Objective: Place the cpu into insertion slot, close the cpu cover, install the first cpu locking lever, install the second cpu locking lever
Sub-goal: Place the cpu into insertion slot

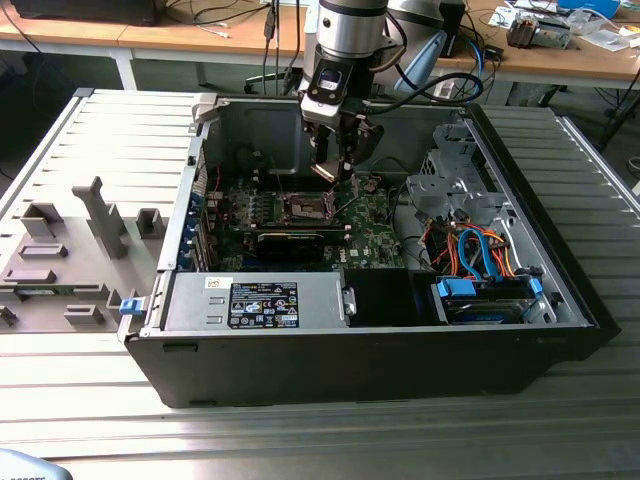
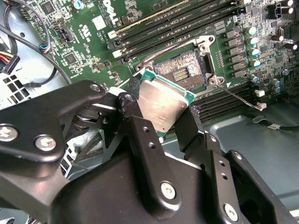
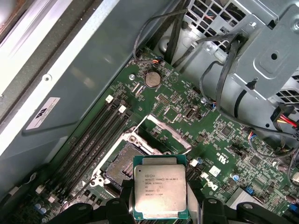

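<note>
My gripper (image 1: 335, 165) hangs inside the open computer case, shut on the cpu (image 1: 326, 171). In both wrist views the cpu (image 2: 163, 105) (image 3: 160, 190) is a flat square chip with a silver-grey top and green edge, pinched between my two black fingers (image 2: 140, 133). It is held in the air, a little off to one side of the insertion slot (image 2: 183, 70) (image 3: 122, 166) (image 1: 308, 208), whose contact field lies bare. The cpu cover (image 3: 170, 137) stands swung up beside the slot. A thin wire locking lever (image 2: 236, 97) sticks out free next to the slot.
The green motherboard (image 3: 219, 163) carries long black memory slots (image 2: 187, 21) (image 3: 96, 135) on both sides of the socket. A grey drive cage (image 1: 445, 185), coloured cables (image 1: 480, 250) and a power supply (image 1: 260, 300) crowd the case. A grey parts tray (image 1: 60, 250) lies at the exterior view's left.
</note>
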Tool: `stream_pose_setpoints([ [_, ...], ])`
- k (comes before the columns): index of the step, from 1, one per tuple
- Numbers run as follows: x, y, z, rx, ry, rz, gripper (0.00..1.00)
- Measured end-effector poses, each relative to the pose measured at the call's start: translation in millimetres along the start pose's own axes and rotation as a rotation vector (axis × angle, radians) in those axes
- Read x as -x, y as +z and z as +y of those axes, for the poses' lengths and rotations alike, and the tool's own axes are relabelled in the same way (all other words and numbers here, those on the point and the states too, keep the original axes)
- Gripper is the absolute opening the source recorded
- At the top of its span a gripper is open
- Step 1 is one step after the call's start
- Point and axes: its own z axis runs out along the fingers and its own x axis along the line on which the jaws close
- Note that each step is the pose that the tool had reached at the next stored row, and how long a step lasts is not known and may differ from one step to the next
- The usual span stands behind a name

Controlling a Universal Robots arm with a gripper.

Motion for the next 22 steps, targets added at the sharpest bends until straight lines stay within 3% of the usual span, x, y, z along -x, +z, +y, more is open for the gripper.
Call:
stream_pose_setpoints([
  [22, 0.0, 0.6, 0.0, -0.0006, 0.016, 0.0007, 0.55],
])
